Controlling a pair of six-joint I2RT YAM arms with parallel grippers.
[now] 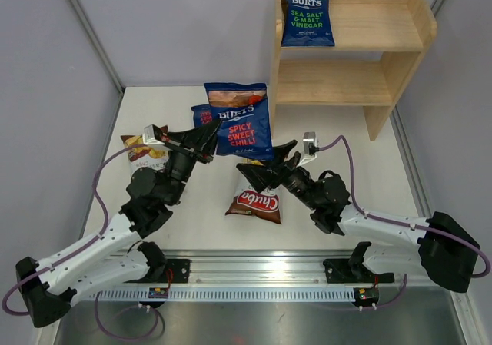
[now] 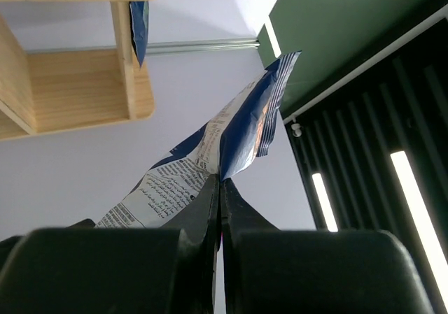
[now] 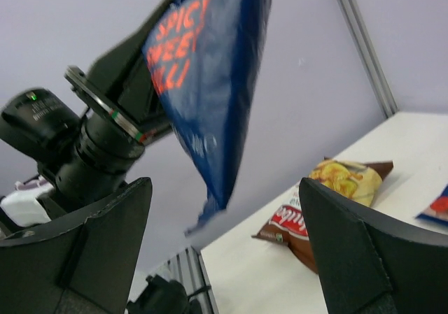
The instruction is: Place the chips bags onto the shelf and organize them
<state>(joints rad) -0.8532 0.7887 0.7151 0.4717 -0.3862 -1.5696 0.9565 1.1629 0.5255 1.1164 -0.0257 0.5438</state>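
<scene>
My left gripper (image 1: 216, 136) is shut on the left edge of a dark blue BURTS "Spicy Sweet Chilli" bag (image 1: 244, 126) and holds it upright above the table. In the left wrist view (image 2: 220, 179) its fingers pinch the bag (image 2: 234, 129). My right gripper (image 1: 266, 159) is open at the bag's lower right corner; the bag (image 3: 210, 69) hangs above and between its fingers (image 3: 224, 185) without touching them. The wooden shelf (image 1: 338, 84) stands at the back right with a BURTS sea salt bag (image 1: 307, 19) on its top tier. A Chuba bag (image 1: 256, 202) lies under my right gripper.
A second Chuba bag (image 1: 142, 151) lies at the left, partly under my left arm. A third BURTS bag (image 1: 201, 115) lies behind the held one. The shelf's lower tier (image 1: 330, 72) holds nothing. Grey walls close in both sides.
</scene>
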